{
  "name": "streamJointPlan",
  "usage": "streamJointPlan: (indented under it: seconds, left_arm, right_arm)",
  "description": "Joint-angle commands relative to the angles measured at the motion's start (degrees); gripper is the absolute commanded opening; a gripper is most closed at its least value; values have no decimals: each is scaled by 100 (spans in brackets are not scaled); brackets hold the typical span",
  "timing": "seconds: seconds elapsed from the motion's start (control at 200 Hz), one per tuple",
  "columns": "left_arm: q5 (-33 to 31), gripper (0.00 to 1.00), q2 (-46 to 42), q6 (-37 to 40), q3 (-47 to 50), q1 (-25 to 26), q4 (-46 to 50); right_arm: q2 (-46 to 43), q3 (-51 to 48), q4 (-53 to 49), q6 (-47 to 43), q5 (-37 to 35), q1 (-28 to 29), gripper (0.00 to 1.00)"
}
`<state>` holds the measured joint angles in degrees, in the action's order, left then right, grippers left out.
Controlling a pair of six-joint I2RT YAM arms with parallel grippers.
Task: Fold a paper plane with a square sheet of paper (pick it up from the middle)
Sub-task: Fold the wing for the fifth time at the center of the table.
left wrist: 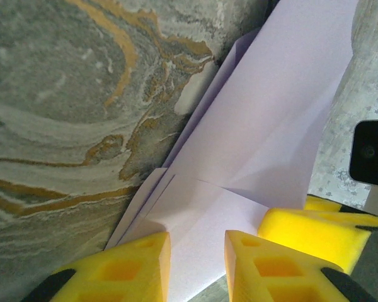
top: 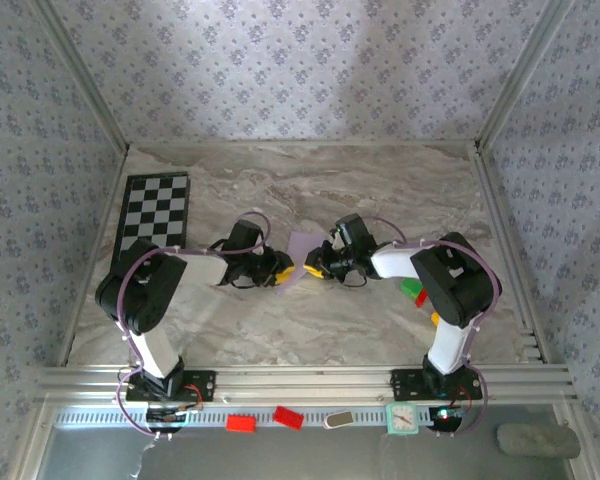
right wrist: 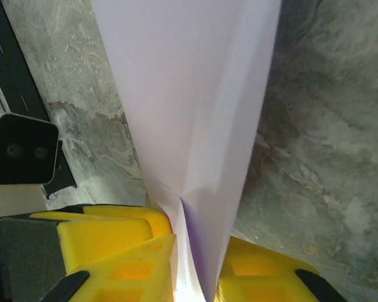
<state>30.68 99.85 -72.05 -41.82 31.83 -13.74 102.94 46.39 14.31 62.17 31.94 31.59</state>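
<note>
Table (top: 380,190): one, marbled grey.
Arms (top: 150,300): two.
Checkerboard (top: 153,208): one, far left.
Paper (top: 300,252): one, pale lilac, folded into overlapping creased flaps, mid-table between the grippers.
Right gripper (right wrist: 192,248): closing on the paper's edge.
Left gripper (left wrist: 197,242): fingers slightly parted, paper across the gap, not pinched.
Red blocks (top: 241,422): two, on the near rail.

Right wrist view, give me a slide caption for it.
Right gripper closing on the folded lilac paper over the marbled table.
</note>
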Motion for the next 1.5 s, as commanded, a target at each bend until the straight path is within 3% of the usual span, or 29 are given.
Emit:
streamJointPlan:
  seconds: [0.0,0.355,0.575,0.805,1.139,1.494]
  left_arm:
    - [-235,29,10,192,70,-103,650]
    - [-389,34,-347,1052,-326,-62,1191]
    - [-1296,52,-1006,2295,-769,278,2201]
    - [-2107,76,-1321,3702,-939,867,2385]
    - [-3403,77,-1098,5887,-699,1742,1616]
    - [-3123,71,-686,6615,-314,1885,337]
  right_arm:
    - [86,22,152,41,42,-83,19]
    - [-158,40,101,47,-29,-146,0]
    - [-696,-100,-283,69,-459,-165,0]
    - [-1127,-306,-580,432,-883,-169,0]
    - [-1325,-266,-1124,926,-1016,-217,0]
    - [-1250,-203,-1128,1527,-683,-339,0]
